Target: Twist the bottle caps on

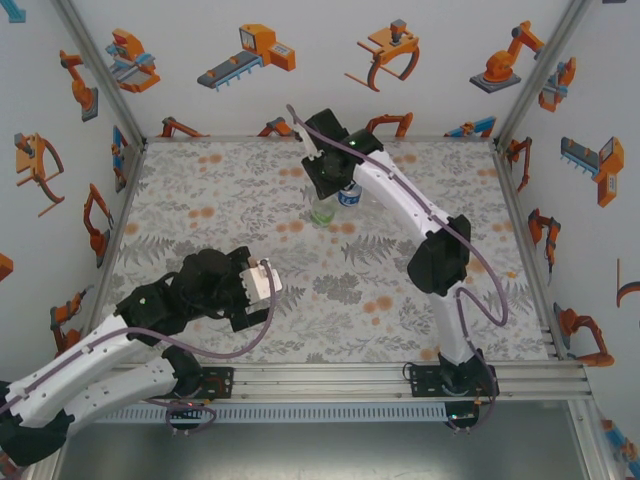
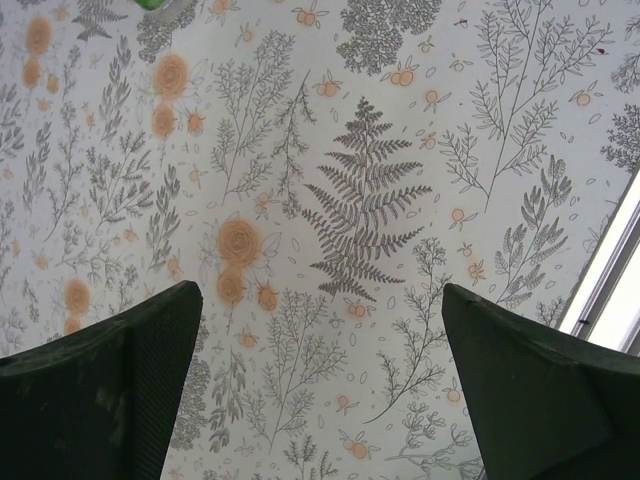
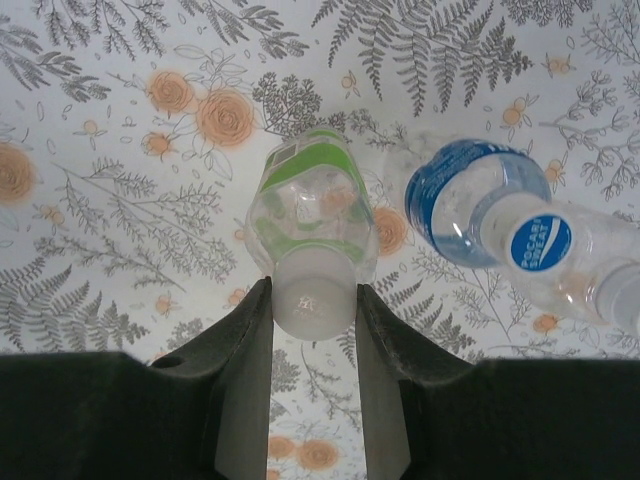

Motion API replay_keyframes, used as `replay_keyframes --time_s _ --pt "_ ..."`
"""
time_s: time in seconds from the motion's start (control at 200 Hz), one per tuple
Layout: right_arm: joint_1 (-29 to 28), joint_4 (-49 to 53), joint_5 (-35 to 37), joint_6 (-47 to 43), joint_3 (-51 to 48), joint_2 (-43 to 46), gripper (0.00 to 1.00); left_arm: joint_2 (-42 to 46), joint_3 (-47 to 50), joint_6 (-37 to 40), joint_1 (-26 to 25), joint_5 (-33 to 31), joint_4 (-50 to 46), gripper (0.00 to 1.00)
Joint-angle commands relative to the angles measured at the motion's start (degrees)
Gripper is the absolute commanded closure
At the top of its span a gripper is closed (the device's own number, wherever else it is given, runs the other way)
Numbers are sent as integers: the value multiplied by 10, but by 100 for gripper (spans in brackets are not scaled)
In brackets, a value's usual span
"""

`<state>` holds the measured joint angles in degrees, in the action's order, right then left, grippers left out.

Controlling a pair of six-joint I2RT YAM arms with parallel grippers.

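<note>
Near the front left, the left gripper (image 1: pixel 262 281) hangs with jaws wide over bare flowered tablecloth (image 1: pixel 200 200), with free cloth all round. Its wrist view catches the table's edge rail (image 2: pixel 610 285) at the right. Farther back, at centre, the right gripper (image 3: pixel 312 290) pinches the white cap (image 3: pixel 312 305) atop the green-label bottle (image 3: pixel 310 205). The blue-label bottle (image 3: pixel 465 195) stands just beside it. From above, open cloth separates the bottles from the walls (image 1: pixel 300 80).
</note>
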<state>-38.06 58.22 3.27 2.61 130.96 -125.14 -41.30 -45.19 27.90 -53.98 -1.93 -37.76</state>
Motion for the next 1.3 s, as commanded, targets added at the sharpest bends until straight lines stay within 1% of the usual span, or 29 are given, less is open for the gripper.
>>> replay_keyframes --time_s 0.0,0.285,0.35,0.441,0.536,0.661,0.726,0.901,1.061,1.172,1.297 --pt "4 22 10 -18 47 -23 100 -4 -1 -9 1 -1 7 3" --pt "9 21 9 -25 75 -58 100 2 0 -8 1 -6 7 3" --pt "10 20 11 -25 76 -62 94 5 2 -7 1 -8 7 3" --pt "11 19 13 -26 78 -69 79 9 3 -7 1 -8 6 3" --pt "11 18 15 -26 83 -75 68 7 3 -6 1 -7 6 3" --pt "11 18 17 -26 93 -78 54 6 3 -7 1 -8 7 3" --pt "11 18 21 -27 98 -78 49 5 4 -7 1 -6 10 3" --pt "11 17 31 -27 114 -74 45 -2 4 -9 1 -4 11 3" --pt "11 17 41 -28 105 -40 44 -2 5 -22 2 -4 27 3" --pt "11 7 57 -27 62 5 41 -2 10 -42 2 -14 54 3" --pt "17 -27 76 -21 -37 79 37 -9 24 -73 3 -45 104 3"
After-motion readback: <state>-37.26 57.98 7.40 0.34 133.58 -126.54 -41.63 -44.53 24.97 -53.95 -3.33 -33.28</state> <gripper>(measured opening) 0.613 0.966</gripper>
